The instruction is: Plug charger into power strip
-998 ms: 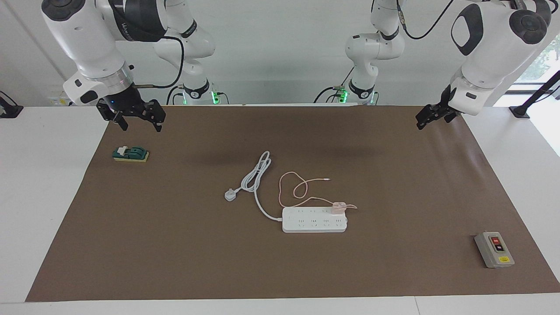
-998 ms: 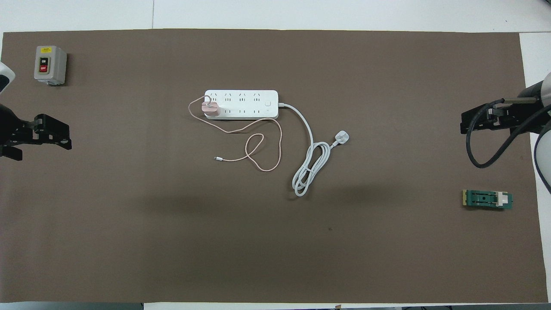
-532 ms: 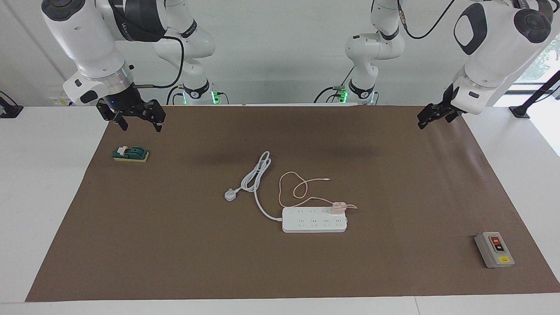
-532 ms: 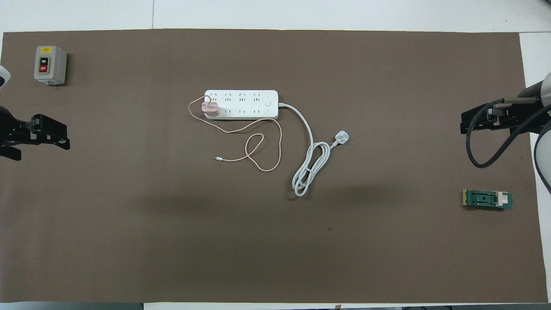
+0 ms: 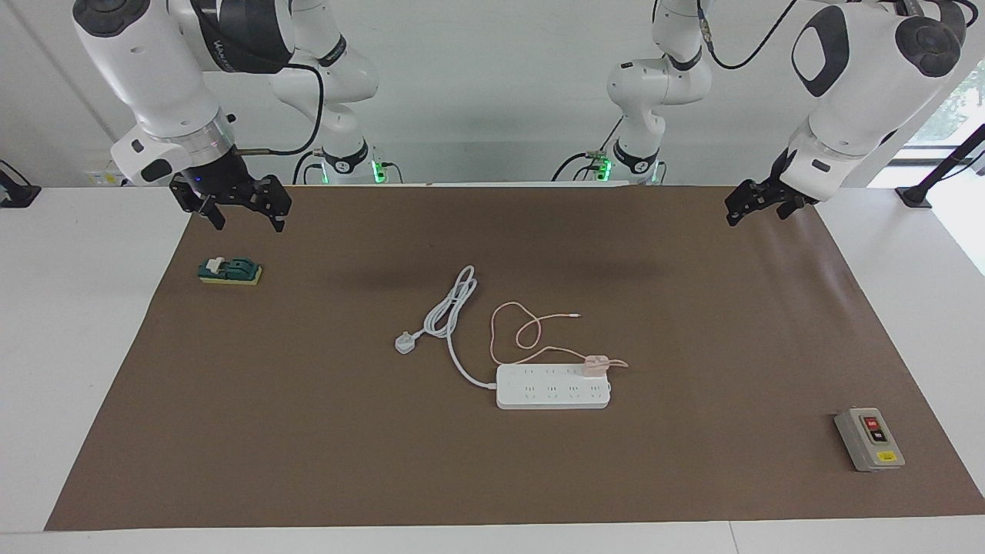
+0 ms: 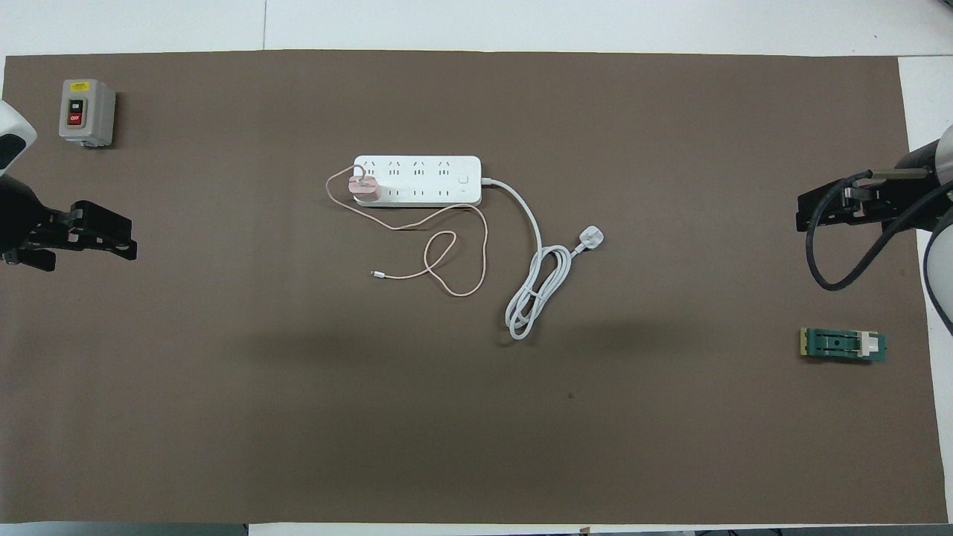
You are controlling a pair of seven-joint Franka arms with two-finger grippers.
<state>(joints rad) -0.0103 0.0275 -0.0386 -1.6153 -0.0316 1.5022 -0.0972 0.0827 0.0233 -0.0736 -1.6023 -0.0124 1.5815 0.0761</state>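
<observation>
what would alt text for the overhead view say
A pink charger sits on the end socket of a white power strip mid-mat, its thin pink cable looping toward the robots. The left tool and right tool hang open and empty over the mat's ends. A grey switch box and a green block sit near the mat's corners.

A brown mat (image 5: 308,431) covers most of the white table (image 5: 69,323). A grey switch box (image 5: 869,438) with red and black buttons stands on the mat toward the left arm's end of the table, far from the robots. A small green block (image 5: 230,271) with a white piece on top lies toward the right arm's end, near the robots.
</observation>
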